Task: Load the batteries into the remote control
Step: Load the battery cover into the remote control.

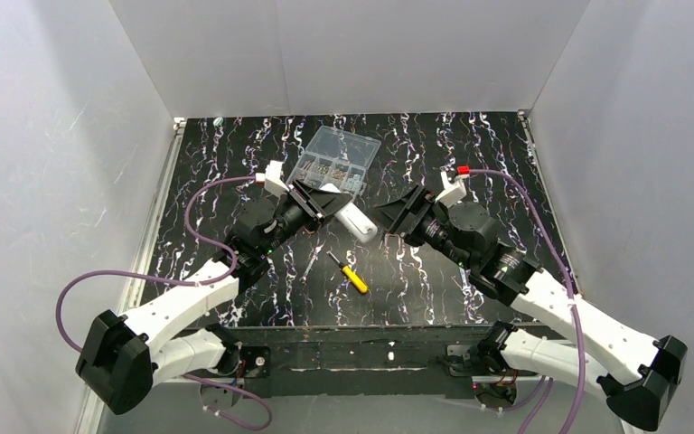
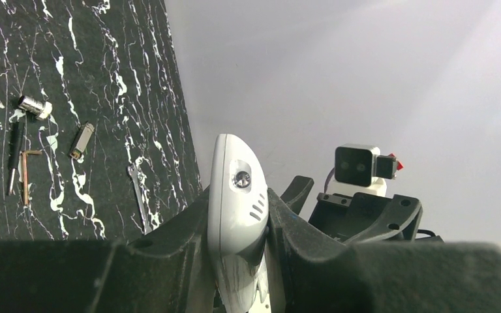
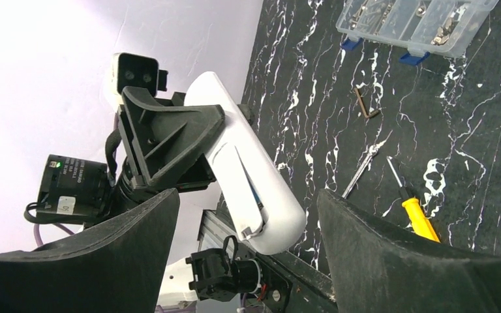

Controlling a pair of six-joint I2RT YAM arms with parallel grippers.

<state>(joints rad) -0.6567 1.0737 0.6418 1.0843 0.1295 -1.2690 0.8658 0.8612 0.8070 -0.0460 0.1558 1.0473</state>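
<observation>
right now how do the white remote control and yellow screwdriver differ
The slim white plastic remote control is held aloft, the left gripper shut on it; the yellow-handled screwdriver lies on the black marbled table. The remote is thicker and white; the screwdriver has a dark shaft. Both are long and narrow.

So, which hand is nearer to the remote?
Left. The left hand is shut on the remote, gripping one end. The right hand is open just beyond the free end, apparently not touching it.
</observation>
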